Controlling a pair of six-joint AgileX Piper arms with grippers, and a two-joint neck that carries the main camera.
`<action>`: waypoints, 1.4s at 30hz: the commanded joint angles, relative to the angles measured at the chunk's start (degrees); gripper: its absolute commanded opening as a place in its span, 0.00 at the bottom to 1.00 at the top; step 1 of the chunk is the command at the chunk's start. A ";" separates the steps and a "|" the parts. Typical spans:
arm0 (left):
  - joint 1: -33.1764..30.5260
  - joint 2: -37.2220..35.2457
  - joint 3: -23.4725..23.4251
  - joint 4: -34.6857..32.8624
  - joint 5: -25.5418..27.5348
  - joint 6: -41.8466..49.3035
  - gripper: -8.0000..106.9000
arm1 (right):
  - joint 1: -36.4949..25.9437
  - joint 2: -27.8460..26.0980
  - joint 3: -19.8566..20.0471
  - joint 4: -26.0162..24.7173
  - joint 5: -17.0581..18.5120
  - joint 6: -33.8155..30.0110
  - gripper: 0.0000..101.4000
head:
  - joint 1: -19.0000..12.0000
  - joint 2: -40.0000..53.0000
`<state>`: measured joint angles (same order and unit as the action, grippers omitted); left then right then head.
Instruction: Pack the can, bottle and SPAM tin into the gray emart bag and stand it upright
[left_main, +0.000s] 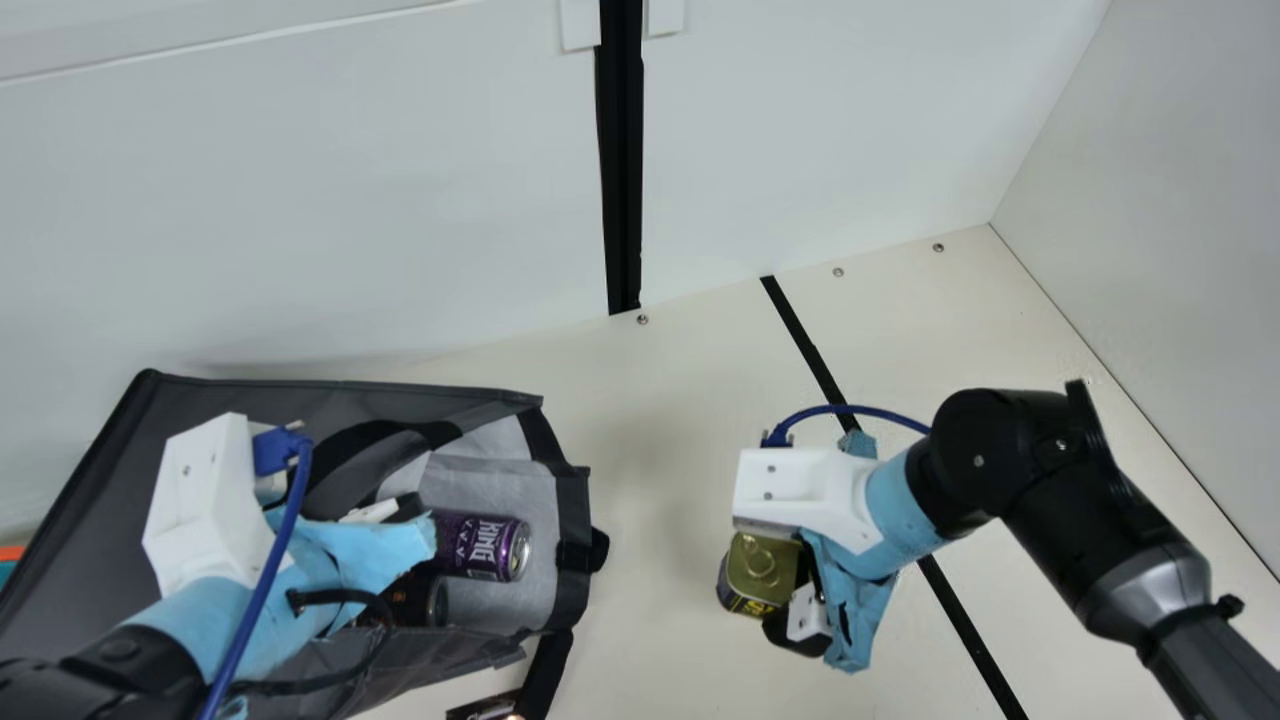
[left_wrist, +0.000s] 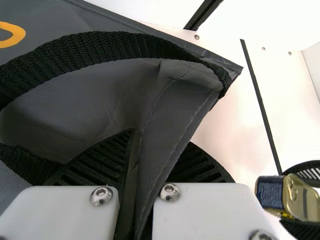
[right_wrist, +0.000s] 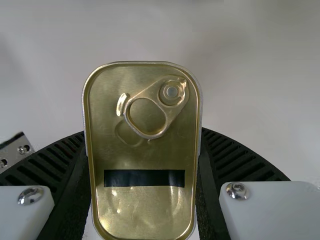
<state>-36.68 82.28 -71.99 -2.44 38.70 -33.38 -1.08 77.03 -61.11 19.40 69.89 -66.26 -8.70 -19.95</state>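
Right arm (left_main: 1075, 510): glossy black rounded joint casings, small screws, 1 silver-grey collar (left_main: 1150, 592).
Left arm (left_main: 110, 655): black casing, 1 thin black cable (left_main: 340, 596).
White angular brackets, 2: left (left_main: 205, 505), right (left_main: 800, 488).
Light blue wrapping, ragged-edged, both wrists: left (left_main: 240, 615), right (left_main: 890, 500).
Blue cables, 2, with blue plugs: left (left_main: 265, 592), right (left_main: 860, 408).
Left gripper (left_main: 395, 510): 2 black ribbed fingers (left_wrist: 197, 167), rounded outer edges; white mounts (left_wrist: 60, 215), silver hex-socket screws (left_wrist: 170, 192).
Right gripper (left_main: 765, 590): 2 matching fingers (right_wrist: 240, 160), white mounts (right_wrist: 270, 210), silver screws (right_wrist: 236, 190).
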 joint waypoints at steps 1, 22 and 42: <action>0.00 0.00 0.00 0.00 0.00 0.00 0.00 | 1.36 -0.18 0.12 0.81 0.01 0.11 0.00 | -1.30 -0.05; 0.00 0.00 0.00 0.00 0.00 0.00 0.00 | 3.60 -1.41 2.60 15.78 -3.74 -3.26 0.00 | -1.30 -0.05; 0.00 0.00 0.00 0.00 0.00 0.00 0.00 | 4.93 -3.25 9.79 37.16 -17.67 -10.88 0.00 | -1.30 -0.05</action>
<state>-36.68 82.28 -71.99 -2.44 38.70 -33.38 3.60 73.84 -51.49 54.94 53.02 -76.96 -8.70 -19.95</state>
